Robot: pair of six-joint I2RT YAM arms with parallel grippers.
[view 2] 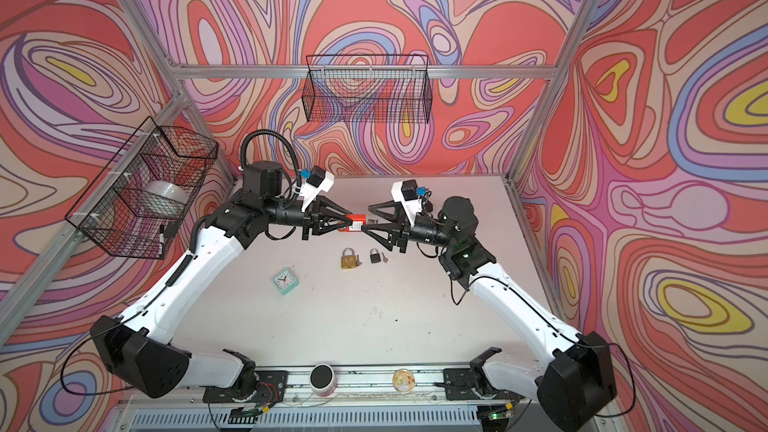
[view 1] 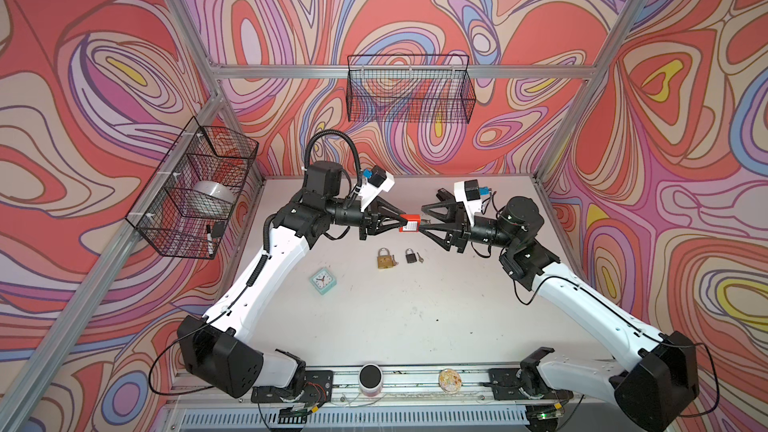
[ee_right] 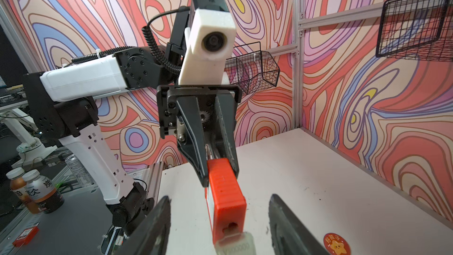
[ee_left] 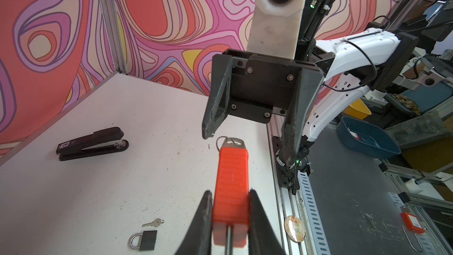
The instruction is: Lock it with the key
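Observation:
In both top views a red padlock [view 1: 409,223] [view 2: 356,222] hangs in the air above the white table [view 1: 415,317], between the two grippers. My left gripper [view 1: 401,224] [ee_left: 230,192] is shut on the padlock's [ee_left: 231,185] flat faces, the shackle [ee_left: 229,239] running back between its fingers. A silver key [ee_left: 232,142] [ee_right: 236,242] sticks out of the padlock's [ee_right: 226,199] free end. My right gripper [view 1: 422,221] [ee_right: 220,197] faces it, open; its fingers stand well apart on either side of the key and touch nothing.
On the table below lie a brass padlock [view 1: 384,258], a small black padlock [view 1: 411,256] with a loose key [view 1: 421,258], and a mint clock [view 1: 323,280]. A black stapler [ee_left: 92,143] lies near the back. Wire baskets [view 1: 409,89] hang on the walls.

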